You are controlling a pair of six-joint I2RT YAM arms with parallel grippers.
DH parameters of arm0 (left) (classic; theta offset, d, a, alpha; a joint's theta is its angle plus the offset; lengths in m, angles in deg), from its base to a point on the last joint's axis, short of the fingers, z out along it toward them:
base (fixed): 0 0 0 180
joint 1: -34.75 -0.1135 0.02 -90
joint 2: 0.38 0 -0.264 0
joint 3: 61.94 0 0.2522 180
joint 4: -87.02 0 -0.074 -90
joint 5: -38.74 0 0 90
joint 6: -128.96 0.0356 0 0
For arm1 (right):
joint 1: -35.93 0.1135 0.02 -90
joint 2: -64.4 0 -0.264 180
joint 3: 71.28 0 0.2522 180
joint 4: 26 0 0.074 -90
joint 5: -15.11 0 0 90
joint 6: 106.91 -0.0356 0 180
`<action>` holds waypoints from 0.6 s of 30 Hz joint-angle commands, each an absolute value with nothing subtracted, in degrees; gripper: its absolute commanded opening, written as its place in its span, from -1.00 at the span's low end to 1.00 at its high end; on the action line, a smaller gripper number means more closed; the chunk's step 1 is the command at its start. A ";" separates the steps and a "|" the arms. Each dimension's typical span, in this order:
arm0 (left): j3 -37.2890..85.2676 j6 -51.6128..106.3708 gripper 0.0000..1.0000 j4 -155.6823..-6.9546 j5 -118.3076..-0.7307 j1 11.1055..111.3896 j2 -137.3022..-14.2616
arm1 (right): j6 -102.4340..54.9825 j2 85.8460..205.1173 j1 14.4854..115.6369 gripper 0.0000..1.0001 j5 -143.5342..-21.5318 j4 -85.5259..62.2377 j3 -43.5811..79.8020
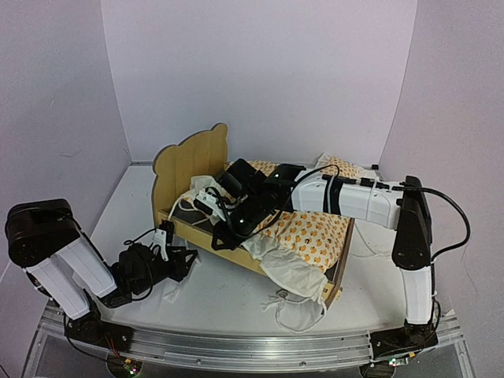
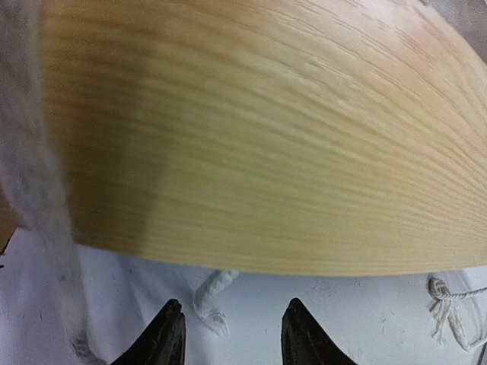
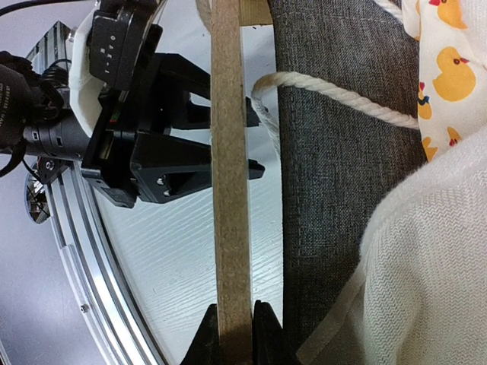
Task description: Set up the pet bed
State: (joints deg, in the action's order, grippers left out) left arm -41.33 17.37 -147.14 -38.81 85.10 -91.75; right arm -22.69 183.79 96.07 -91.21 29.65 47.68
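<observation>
The pet bed (image 1: 185, 161) stands mid-table, its bear-ear headboard at the left. Duck-print bedding (image 1: 315, 232) lies rumpled across it and spills over the near side. My right gripper (image 3: 233, 334) reaches over the bed and is shut on the top edge of the near plywood side rail (image 3: 232, 190), beside the dark grey base panel (image 3: 319, 190). My left gripper (image 2: 232, 327) sits low on the table just outside that rail (image 2: 259, 137). Its jaws are open, and a white cord end (image 2: 213, 300) lies loose on the table between them.
A small matching pillow (image 1: 339, 167) lies behind the right arm. White ties (image 1: 295, 311) trail on the table in front of the footboard (image 1: 340, 272). A white rope (image 3: 335, 95) crosses the grey panel. Purple walls close in the back and sides.
</observation>
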 commanded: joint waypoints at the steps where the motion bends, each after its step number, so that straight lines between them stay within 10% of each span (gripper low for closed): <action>1: -37.98 19.48 -0.11 -153.90 -35.92 84.01 -94.22 | -30.36 176.52 95.67 -1.00 -98.02 24.94 48.11; 4: -36.06 20.71 -0.20 -154.17 -37.95 82.04 -95.47 | -30.36 176.17 95.62 -1.00 -98.11 24.81 47.69; 10: -38.79 19.79 -0.97 -154.56 -47.23 79.66 -90.75 | -28.73 175.56 95.61 -1.00 -95.84 24.85 46.00; 18: -41.77 8.17 -1.00 -129.03 -70.32 79.68 -71.57 | -20.37 176.41 92.76 -1.00 -95.53 25.63 42.07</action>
State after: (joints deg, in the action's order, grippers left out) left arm -42.29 15.10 -141.56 -56.34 79.70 -79.29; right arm -20.46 181.26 95.40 -91.47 28.71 43.01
